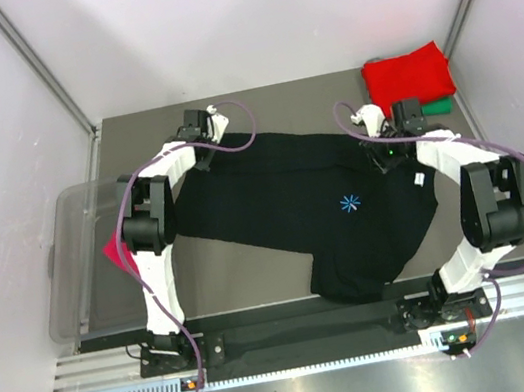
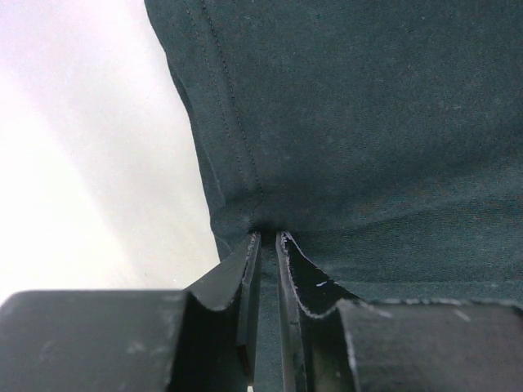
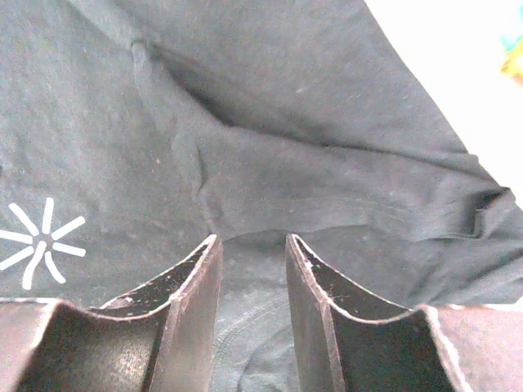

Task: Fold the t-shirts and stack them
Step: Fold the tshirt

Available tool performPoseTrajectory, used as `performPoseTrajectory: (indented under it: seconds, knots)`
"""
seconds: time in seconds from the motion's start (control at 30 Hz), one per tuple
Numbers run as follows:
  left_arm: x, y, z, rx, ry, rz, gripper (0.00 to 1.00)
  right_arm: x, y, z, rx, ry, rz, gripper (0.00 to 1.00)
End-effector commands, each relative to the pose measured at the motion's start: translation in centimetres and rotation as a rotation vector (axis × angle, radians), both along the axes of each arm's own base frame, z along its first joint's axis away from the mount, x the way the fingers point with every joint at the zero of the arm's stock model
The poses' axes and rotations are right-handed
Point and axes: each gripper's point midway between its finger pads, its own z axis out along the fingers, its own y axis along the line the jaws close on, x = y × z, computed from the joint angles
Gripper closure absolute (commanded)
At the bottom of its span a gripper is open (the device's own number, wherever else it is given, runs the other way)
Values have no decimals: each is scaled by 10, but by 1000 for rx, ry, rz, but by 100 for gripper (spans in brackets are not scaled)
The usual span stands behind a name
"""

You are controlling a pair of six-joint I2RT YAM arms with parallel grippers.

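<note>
Across the grey counter, from far left to near right: black shirt, spread mostly flat, front up. One corner reaches the far-left area. Lower part bunches toward the near edge, between the two arm bases.

Left edge of counter: clear plastic bin, long side toward the shirts.

Far-right corner: red shirt, folded into a neat block. It lies on a green shirt, of which only a strip shows at the near right.

Beside the left arm, at the bin's inner wall: magenta shirt, only a small wedge visible. Cannot tell whether it lies inside the bin.

Left gripper sits at the black shirt's far-left corner. Jaws nearly together, pinching a fold of the cloth; creases run into the tips.

Right gripper is over the shirt's right side. Jaws stand apart with a narrow gap, cloth lying beneath them, a raised wrinkle just ahead of the tips. Nothing clamped.

Light-blue starburst print near mid-shirt; white label just beside the right gripper.
</note>
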Motion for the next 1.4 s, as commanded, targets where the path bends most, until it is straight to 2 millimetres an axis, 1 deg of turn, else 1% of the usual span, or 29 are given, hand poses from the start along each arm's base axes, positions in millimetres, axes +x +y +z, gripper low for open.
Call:
performPoseTrajectory:
  seconds: [0.0, 0.17, 0.2, 0.27, 0.3, 0.47, 0.6, 1.03, 1.13, 1.17, 1.23, 1.3, 1.33, 1.37]
  knots:
    - [-6, 1, 2, -18, 10, 12, 82, 6, 11, 16, 29, -59, 14, 62]
    - [-8, 2, 1, -17, 8, 13, 82, 4, 16, 2, 27, -10, 31, 64]
    - [-8, 2, 1, -16, 10, 12, 82, 3, 17, -5, 23, 11, 36, 65]
    - [-9, 2, 0, -16, 13, 13, 82, 3, 17, -11, 18, 31, 40, 65]
    - [-8, 2, 1, -16, 10, 12, 82, 2, 17, -17, 17, 47, 40, 65]
    - [-8, 2, -2, -13, 14, 13, 82, 2, 17, -31, 8, 84, 45, 66]
    - [-8, 2, -6, -13, 20, 12, 82, 3, 15, -35, 1, 89, 41, 66]
    - [-9, 2, -8, -15, 27, 11, 82, 15, 16, -34, -3, 79, 25, 66]
    - [-10, 1, -9, -18, 30, 11, 82, 15, 15, -33, -6, 72, 19, 74]
    - [-10, 1, -9, -18, 30, 11, 82, 16, 15, -32, -8, 65, 17, 83]
    - [-10, 2, -10, -17, 32, 12, 82, 16, 12, -29, -17, 51, 6, 92]
    - [-10, 1, -9, -17, 32, 11, 82, 15, 11, -25, -16, 39, -7, 95]
    - [-9, 1, -9, -19, 29, 12, 82, 16, 11, -16, -15, 19, -13, 96]
    - [-10, 1, -9, -19, 30, 12, 82, 15, 10, -12, -14, 13, -23, 96]
